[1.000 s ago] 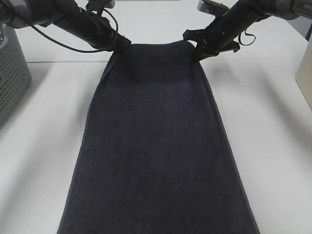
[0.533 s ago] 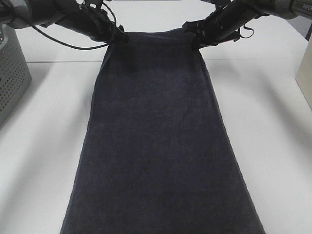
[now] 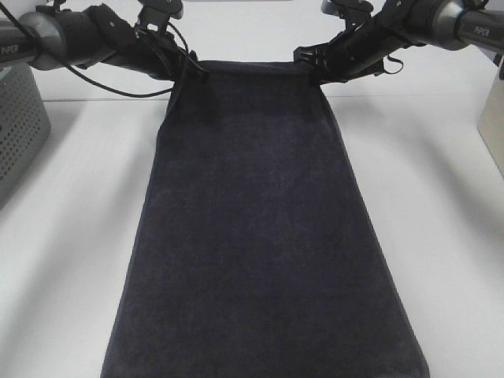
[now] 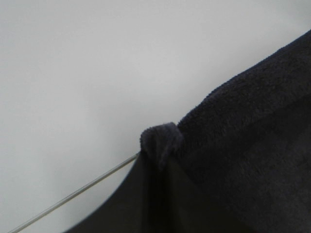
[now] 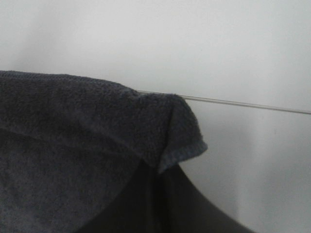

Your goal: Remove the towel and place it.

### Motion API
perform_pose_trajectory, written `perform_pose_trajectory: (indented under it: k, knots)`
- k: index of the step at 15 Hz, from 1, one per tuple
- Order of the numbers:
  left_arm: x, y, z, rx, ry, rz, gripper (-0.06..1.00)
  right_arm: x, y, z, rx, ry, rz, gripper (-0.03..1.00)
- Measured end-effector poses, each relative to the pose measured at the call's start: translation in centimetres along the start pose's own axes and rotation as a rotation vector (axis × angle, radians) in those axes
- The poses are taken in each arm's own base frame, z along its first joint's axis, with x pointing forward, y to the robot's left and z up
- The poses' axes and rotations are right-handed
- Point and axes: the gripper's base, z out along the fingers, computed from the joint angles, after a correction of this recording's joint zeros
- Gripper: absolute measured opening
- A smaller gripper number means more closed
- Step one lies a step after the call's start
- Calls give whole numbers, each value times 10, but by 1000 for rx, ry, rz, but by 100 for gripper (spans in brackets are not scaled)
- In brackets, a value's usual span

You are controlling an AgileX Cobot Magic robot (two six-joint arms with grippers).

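Two tools, left tool (image 3: 191, 69) and right tool (image 3: 313, 64), were clamped on the towel (image 3: 260, 236)'s far corners, its long axis hanging toward six o'clock over the counter (image 3: 71, 236).

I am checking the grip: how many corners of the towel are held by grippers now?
2. The left gripper holds the far left corner of the towel, the right gripper the far right corner. The near corners are cut off by the picture edge.
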Motion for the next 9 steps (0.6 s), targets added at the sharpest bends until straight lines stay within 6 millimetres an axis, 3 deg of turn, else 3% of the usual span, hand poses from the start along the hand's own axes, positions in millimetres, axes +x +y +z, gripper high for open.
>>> perform_pose_trajectory:
  k: [7,9]
  knots:
    - [24,3,18,-61,-22,-19,3,18,-9,28,1,-1,11,3]
    - [28,4,22,-82,-34,-20,9,16,-9,29,-1,-34,-8,14]
